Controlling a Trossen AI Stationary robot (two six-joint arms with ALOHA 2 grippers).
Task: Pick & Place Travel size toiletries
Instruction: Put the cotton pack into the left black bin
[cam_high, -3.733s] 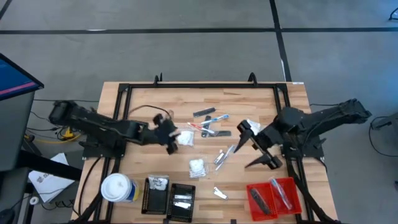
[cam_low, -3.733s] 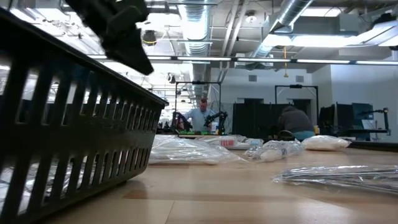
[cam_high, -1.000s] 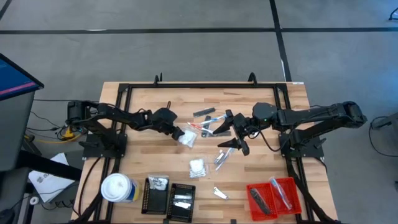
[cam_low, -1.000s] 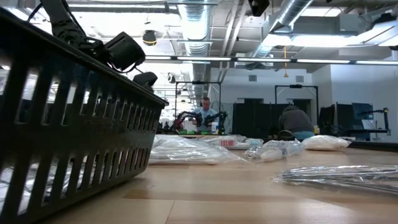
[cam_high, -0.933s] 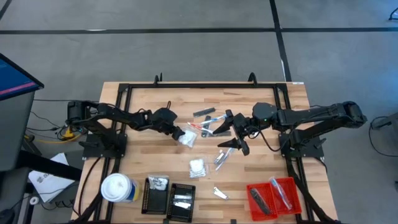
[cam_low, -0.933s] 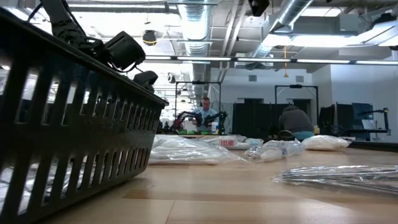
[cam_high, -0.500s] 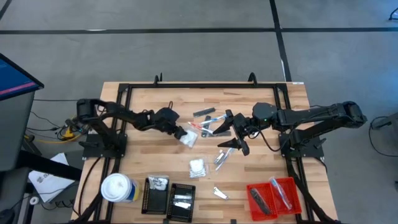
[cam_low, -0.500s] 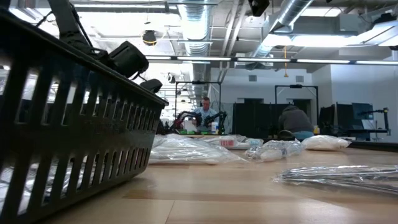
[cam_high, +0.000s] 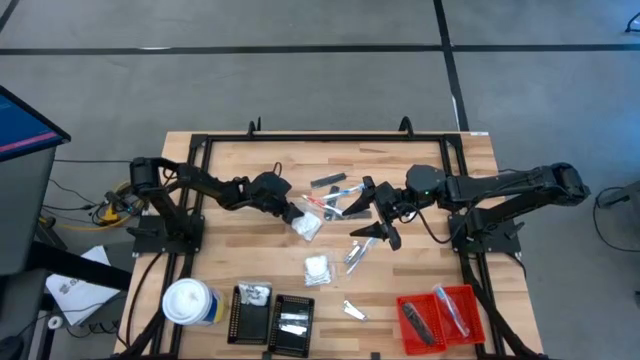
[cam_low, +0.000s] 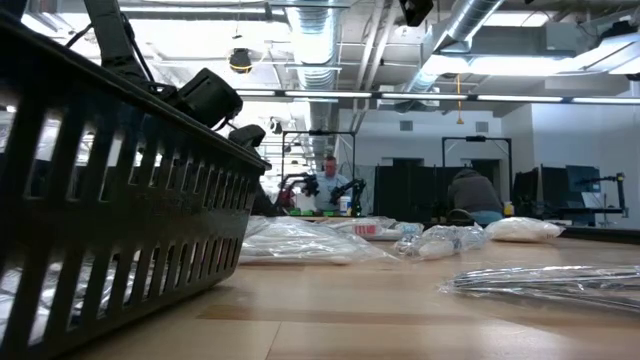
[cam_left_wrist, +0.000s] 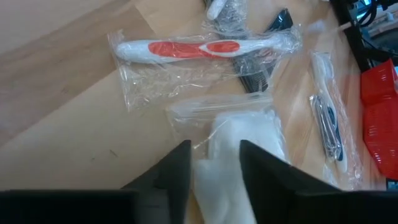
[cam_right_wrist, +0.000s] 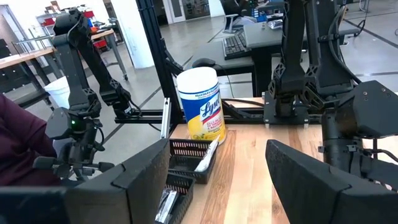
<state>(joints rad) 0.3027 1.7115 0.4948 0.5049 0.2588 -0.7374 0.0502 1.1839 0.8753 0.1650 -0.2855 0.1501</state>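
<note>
From the high view, the travel size toiletries are lying scattered over the middle of the wooden table: white puffy packets, silvery sachets, thin sticks and a dark bar. One white puffy packet is sitting just at the tip of the left gripper, which is reaching in from nine o'clock. A second white packet is resting at six o'clock from it, well apart. The right gripper is reaching in from three o'clock with its fingers spread wide, over the table beside a silvery sachet and touching nothing. Black trays are holding a few packets at the six o'clock edge, a red tray at five o'clock, and a round canister at seven o'clock.

From the low view, the ribbed wall of a black tray is filling the near side, and clear-wrapped packets are lying on the tabletop beyond it. People are showing far off in the room.

From the left wrist view, the two dark fingers are standing parted on either side of the white puffy packet in its clear wrapper, touching it but not yet clenched. A red and white stick in a clear bag is lying beyond it.

From the right wrist view, the fingers are gaping wide and holding nothing, with the canister beyond
</note>
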